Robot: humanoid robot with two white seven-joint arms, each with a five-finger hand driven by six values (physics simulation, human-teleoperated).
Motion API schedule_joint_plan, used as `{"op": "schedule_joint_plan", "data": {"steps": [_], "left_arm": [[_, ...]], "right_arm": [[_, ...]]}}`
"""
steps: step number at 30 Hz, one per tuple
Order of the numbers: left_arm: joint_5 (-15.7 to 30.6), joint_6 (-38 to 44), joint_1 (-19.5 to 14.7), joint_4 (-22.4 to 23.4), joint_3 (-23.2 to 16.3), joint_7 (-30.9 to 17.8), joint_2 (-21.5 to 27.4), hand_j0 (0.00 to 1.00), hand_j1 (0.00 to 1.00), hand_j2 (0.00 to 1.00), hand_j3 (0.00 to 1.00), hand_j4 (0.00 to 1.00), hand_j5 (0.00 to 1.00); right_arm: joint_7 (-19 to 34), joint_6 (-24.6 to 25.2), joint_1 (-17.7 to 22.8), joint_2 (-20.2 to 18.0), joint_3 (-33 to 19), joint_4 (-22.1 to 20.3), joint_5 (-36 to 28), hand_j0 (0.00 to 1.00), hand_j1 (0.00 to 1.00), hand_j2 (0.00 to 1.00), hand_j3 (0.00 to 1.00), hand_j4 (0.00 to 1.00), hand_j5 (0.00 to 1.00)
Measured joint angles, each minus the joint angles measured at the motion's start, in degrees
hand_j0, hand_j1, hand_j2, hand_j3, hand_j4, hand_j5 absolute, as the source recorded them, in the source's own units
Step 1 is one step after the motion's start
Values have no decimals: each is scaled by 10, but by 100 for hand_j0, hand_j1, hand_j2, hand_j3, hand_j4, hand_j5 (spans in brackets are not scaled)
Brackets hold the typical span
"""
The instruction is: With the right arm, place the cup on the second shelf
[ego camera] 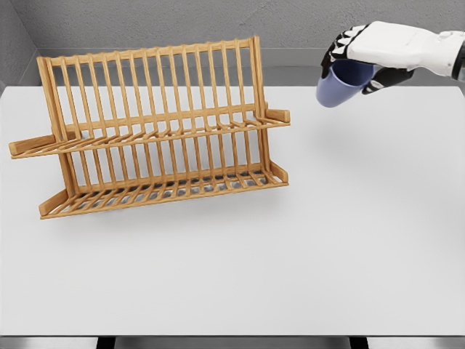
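While the right hand [363, 62] hangs in the upper right of the head view, its arm reaching in from the right edge, its dark-padded fingers [336, 52] are curled around the rim of a blue cup [340, 83] and grip it. That cup is lifted clear of the white tabletop [349, 240], tilted so that its closed bottom points down and to the left while its open mouth sits up under the palm. It is off to the right of the wooden dish rack [156, 127] and apart from it, at about the height of the rack's upper half in the picture. This rack stands on the left half of the tabletop, turned slightly, with a tall back of upright slats and two slatted tiers: an upper shelf [167, 134] whose side rails stick out at both ends, and a lower shelf [163, 190] resting on the tabletop. Neither tier carries anything. Behind the tabletop rises a grey wall [218, 22]. No left arm shows anywhere.
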Motion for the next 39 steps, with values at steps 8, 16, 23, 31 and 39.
{"op": "schedule_joint_plan", "data": {"steps": [8,16,23,31,39], "left_arm": [[0,0,0,0,0,0,0,100,100,100,100,100,100],[0,0,0,0,0,0,0,100,100,100,100,100,100],[0,0,0,0,0,0,0,100,100,100,100,100,100],[0,0,0,0,0,0,0,100,100,100,100,100,100],[0,0,0,0,0,0,0,100,100,100,100,100,100]], "right_arm": [[0,0,-1,0,-4,-49,0,60,60,60,60,60,60],[0,1,-6,1,-5,-97,0,60,60,60,60,60,60],[0,1,-7,1,-5,-131,0,60,60,60,60,60,60],[0,1,-11,2,-5,-151,1,60,60,60,60,60,60],[0,2,-15,13,-4,-169,1,60,60,60,60,60,60]]}}
